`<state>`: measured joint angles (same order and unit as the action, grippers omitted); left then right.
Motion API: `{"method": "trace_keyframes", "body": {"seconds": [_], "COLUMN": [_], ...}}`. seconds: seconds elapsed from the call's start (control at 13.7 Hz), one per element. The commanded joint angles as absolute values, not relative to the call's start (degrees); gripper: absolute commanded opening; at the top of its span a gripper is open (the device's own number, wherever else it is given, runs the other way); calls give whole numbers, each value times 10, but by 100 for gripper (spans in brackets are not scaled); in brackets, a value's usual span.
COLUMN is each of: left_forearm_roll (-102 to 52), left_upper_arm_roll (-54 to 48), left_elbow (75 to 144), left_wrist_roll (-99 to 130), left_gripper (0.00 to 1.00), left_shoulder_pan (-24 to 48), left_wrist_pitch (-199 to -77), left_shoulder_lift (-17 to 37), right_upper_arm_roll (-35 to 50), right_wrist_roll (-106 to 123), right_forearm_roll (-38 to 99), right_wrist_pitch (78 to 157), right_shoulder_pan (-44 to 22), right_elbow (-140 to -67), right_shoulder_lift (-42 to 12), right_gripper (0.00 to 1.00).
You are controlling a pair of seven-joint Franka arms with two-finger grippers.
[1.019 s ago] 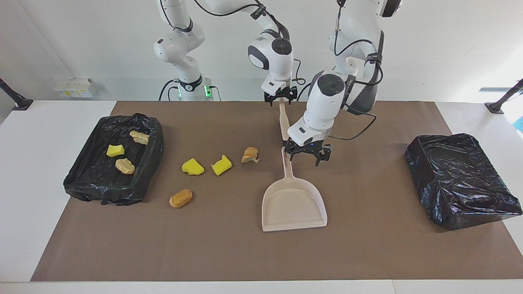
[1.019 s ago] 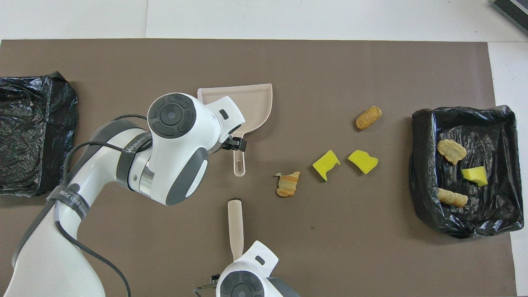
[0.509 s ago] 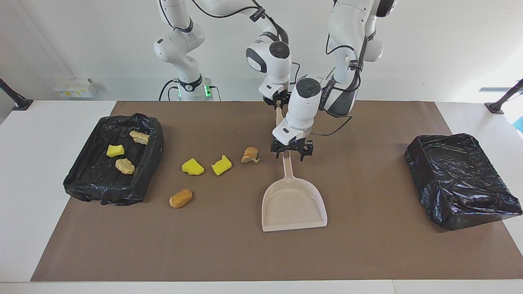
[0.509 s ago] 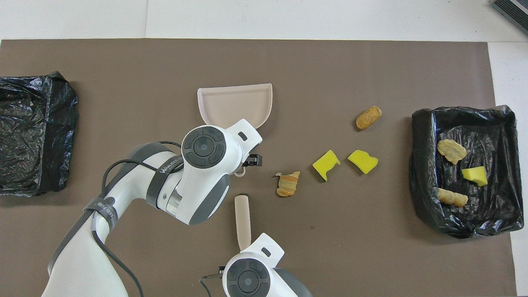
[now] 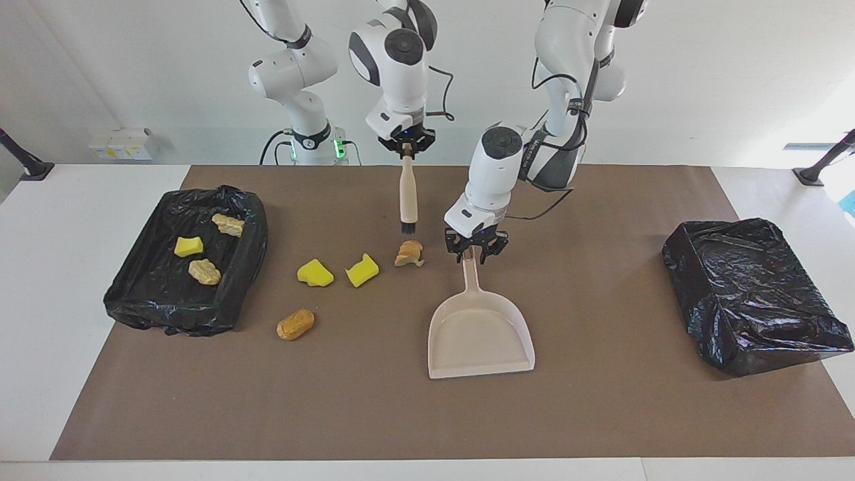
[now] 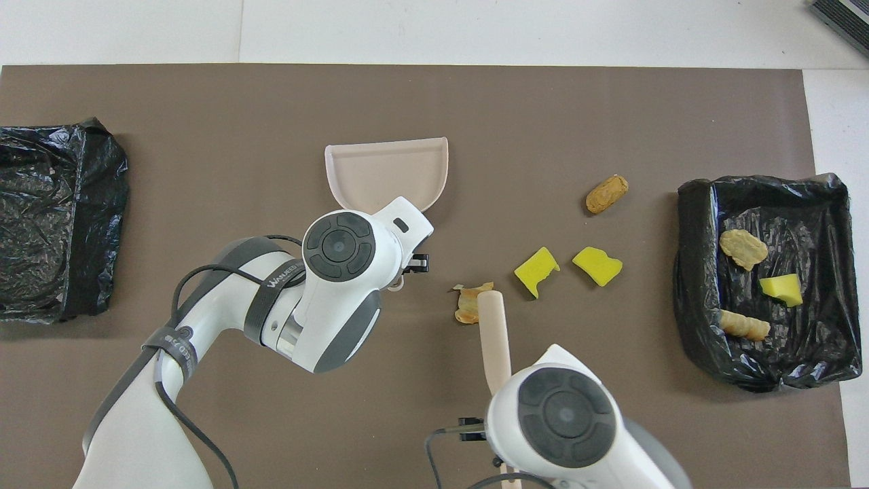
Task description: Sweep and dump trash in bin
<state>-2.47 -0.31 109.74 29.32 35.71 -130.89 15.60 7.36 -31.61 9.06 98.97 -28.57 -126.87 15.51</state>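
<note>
Trash (image 5: pixel 409 254) partly under brush (image 6: pixel 493 333) overhead; facing view shows gap.

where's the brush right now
The brush hangs from the right gripper in the facing view, bristles down just above the bread piece, which lies beside the dustpan handle.

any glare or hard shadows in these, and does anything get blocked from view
Facing view: even, soft light; the dustpan and trash lumps cast only faint shadows, and the black bin liner shows pale sheen on its wrinkles. Overhead view: the left arm's housing hides the dustpan handle and the left claw; the brush covers part of a bread piece.
</note>
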Motion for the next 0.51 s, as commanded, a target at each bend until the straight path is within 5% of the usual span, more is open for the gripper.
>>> {"method": "trace_keyframes", "body": {"seconds": [0.0,0.22,0.44], "left_forearm_roll": [-29,-29,-27], "left_upper_arm_roll": [6,7,9], "left_elbow": [1112,1102,1087], "left_wrist_roll": [298,289,228], "left_gripper": [0,0,0], "left_shoulder_pan": [366,358,327], "left_wrist_pitch": [-1323,-1319,-1283], "left_shoulder_lift": [146,146,134], "right_upper_arm_roll": [79,80,80], "right_wrist_roll": [-151,-9,25], "right_forearm_roll": [47,-68,-214], "right_wrist_pitch": [938,995,1029], "right_shoulder_pan": [-170,-70,-26], "right_elbow": [-1267,-1254,-1141], "right_shoulder_lift": [193,152,3], "right_gripper": [0,0,0]}}
